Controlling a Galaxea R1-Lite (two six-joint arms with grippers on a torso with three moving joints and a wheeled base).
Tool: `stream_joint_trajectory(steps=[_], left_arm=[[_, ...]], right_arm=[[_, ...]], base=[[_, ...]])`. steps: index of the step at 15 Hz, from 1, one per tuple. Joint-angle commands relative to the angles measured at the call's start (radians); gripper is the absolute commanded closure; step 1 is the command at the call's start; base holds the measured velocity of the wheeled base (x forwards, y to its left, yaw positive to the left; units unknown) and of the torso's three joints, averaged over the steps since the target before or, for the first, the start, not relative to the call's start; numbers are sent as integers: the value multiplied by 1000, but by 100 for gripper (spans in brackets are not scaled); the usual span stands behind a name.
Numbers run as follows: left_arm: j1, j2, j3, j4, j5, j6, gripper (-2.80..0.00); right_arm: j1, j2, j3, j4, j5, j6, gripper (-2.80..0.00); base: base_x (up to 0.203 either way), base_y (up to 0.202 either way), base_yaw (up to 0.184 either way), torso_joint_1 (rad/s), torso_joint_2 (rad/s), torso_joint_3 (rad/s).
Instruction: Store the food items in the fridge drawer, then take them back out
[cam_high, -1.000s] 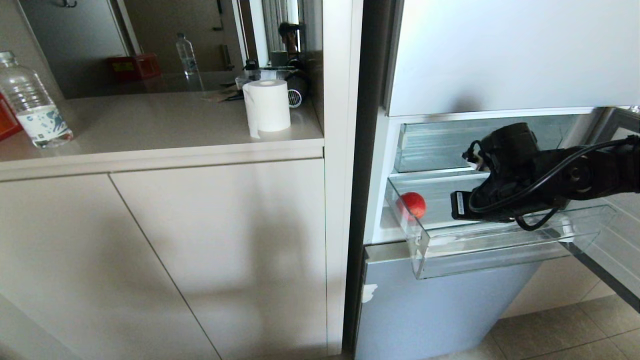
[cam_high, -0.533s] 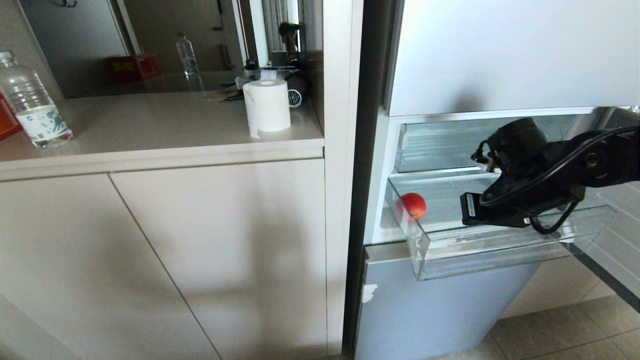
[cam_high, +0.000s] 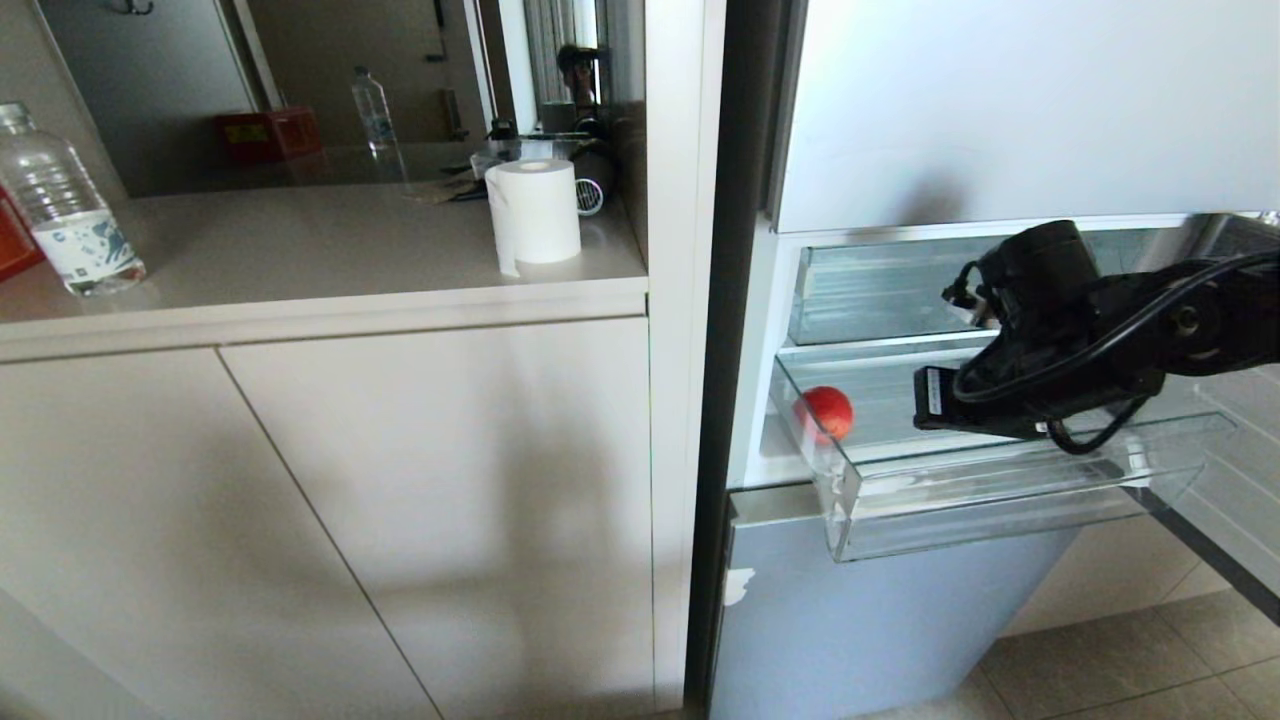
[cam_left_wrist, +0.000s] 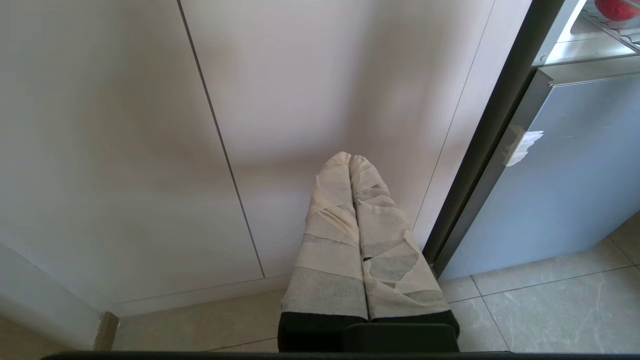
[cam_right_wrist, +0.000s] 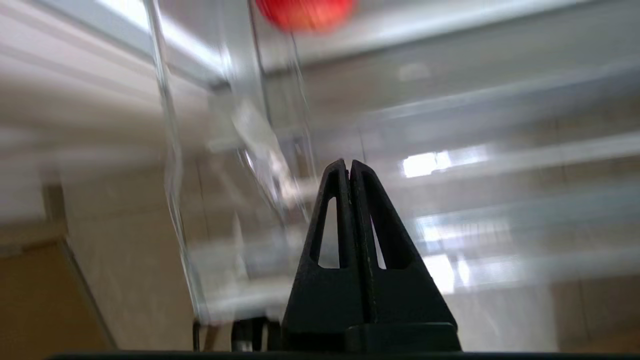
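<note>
While resting alone inside clear fridge drawer (cam_high: 1000, 490), pulled out below shallower upper drawer (cam_high: 880, 290): round red food item (cam_high: 826, 411), well ahead of right gripper (cam_right_wrist: 348, 165), not touched. Jaws pressed together, holding nothing, over drawer. Left gripper (cam_left_wrist: 350, 159) parked low before cabinet door (cam_left_wrist: 325, 75), taped fingers (cam_left_wrist: 332, 220) closed, empty.

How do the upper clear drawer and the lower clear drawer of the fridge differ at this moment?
The lower clear drawer is pulled out toward the room; the upper clear drawer sits back inside the fridge. The lower drawer holds a round red food item near its left wall; the upper drawer shows nothing inside. The right gripper, shut and empty, hangs over the lower drawer, not the upper one. Both are clear plastic.
</note>
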Motion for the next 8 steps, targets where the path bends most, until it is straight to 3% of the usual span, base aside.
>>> stream_joint_trajectory(steps=[1, 2, 3, 8], left_arm=[[1, 0, 0, 1, 0, 0, 0], [1, 0, 0, 1, 0, 0, 0], [1, 0, 0, 1, 0, 0, 0], [1, 0, 0, 1, 0, 0, 0]], right_arm=[[7, 85, -12, -64, -5, 4, 0], [8, 115, -31, -72, -7, 6, -176], [8, 146, -52, -77, -9, 8, -280], [9, 255, -189, -85, -4, 19, -280]], base=[[0, 0, 0, 0, 0, 0], [0, 0, 0, 0, 0, 0], [0, 0, 0, 0, 0, 0], [0, 0, 0, 0, 0, 0]])
